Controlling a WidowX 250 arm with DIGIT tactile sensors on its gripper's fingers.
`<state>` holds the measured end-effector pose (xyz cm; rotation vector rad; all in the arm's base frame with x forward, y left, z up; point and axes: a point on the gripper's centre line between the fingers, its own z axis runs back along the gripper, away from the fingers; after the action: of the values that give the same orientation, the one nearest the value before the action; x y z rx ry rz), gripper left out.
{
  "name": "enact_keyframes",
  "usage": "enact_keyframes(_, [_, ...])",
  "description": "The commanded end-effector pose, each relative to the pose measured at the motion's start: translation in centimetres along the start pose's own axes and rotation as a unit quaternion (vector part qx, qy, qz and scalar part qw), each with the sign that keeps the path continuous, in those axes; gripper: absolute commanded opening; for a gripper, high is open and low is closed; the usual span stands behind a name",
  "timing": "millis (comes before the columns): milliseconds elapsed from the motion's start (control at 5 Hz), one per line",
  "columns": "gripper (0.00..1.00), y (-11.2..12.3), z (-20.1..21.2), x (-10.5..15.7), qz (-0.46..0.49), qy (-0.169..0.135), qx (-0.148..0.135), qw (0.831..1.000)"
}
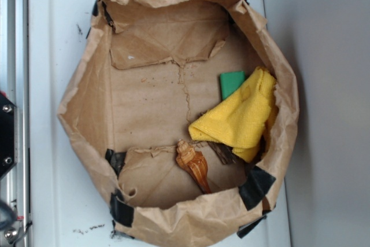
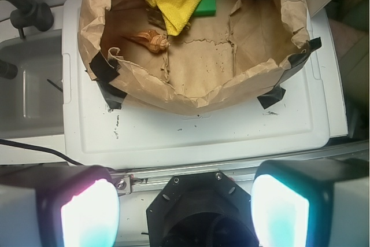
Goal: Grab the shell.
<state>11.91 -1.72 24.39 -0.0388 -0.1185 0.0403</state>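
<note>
- My gripper (image 2: 185, 203) hangs over the near edge of the white plastic surface (image 2: 231, 131), its two lit fingers (image 2: 89, 215) filling the lower corners of the wrist view; they stand wide apart with nothing between them.
- The shell (image 2: 151, 40), orange-brown and ridged, lies on the floor of the crumpled brown paper bag (image 2: 191, 99), well apart from my fingers, up the frame and left of my centre line, beyond the bag's near wall.
- In the wrist view the shell's pale whorled end points right and its tapered tail runs left toward the bag's left wall.
- From the exterior view the shell (image 1: 193, 166) rests near the bag's (image 1: 81, 114) lower rim, whorled tip toward the middle of the bag, tail slanting down to the right.
- The yellow cloth (image 1: 240, 117) is bunched just beside the shell; whether its lower edge touches the whorled tip I cannot tell.
- The flat green block (image 1: 231, 82) sits beyond the cloth, partly covered by it, well clear of the shell.
- Black tape (image 1: 254, 186) patches the bag's rim at several points, one strip close to the shell's tail.
- A grey sink basin (image 2: 29, 85) with a dark faucet (image 2: 26, 10) lies to the left of the white surface in the wrist view.
</note>
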Motion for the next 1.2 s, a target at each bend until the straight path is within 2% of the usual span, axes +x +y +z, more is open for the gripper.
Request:
enact_keyframes(0, [1.0,0.0,0.0,0.0,0.0,0.0,0.0,1.0])
enact_keyframes(200, [1.0,-0.2,-1.1,4.0,0.059,-0.005,0.015,0.998])
enact_keyframes(400, [1.0,-0.9,-1.2,7.3,0.081,0.006,0.0,0.997])
enact_keyframes(600, [1.0,-1.6,-1.8,9.2,-0.004,0.017,-0.017,1.0])
enact_keyframes(800, [1.0,-2.2,-2.5,10.5,-0.124,0.051,-0.045,0.99])
enact_keyframes(1000, [1.0,-2.2,-2.5,10.5,-0.124,0.051,-0.045,0.99])
